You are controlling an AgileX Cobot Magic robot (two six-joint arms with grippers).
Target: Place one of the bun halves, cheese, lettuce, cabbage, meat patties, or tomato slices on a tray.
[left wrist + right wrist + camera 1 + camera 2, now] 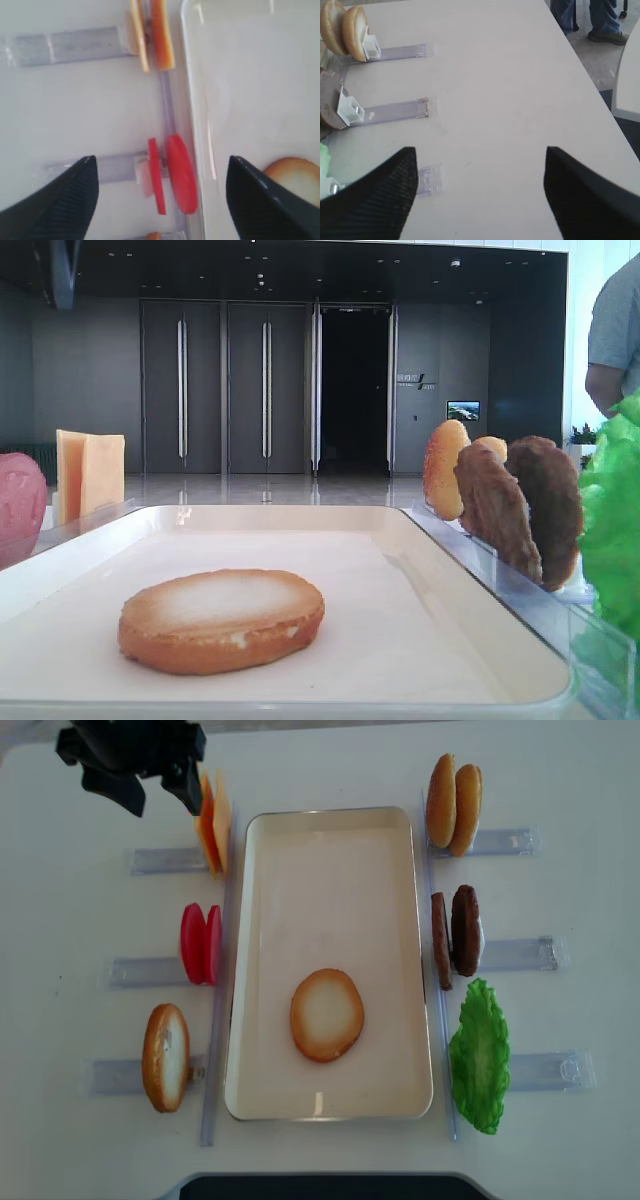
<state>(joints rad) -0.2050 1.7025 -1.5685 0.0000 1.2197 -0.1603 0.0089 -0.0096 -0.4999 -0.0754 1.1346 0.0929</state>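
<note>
A cream-white tray (330, 920) is set lengthwise on a pale table (560, 780) and is taken here as the landmark. One bun half (327, 1014) is laid flat inside the tray, pale face up, toward its near end and clear of the rim; the rest of the tray floor is seen bare.

To the right of the tray, a green lettuce leaf (480, 1055) is seen by the near corner, two dark meat patties (455, 935) are stood on edge beside the middle of the rim, and two bun pieces (453, 803) are stood on edge by the far corner. To the left of the tray, another bun piece (165, 1056) is propped by the near corner, two red tomato slices (201, 943) are stood beside the middle, and two cheese slices (211, 823) are stood by the far corner. Each group is held in a clear plastic rack (515, 954).

The left gripper (135, 765) is seen above the table, left of the tray's far corner and just beside the cheese; its fingers (65, 200) are spread wide with nothing between them. In the right wrist view, the right gripper (477, 192) is shown over bare table to the right of the tray, jaws wide apart and nothing held.
</note>
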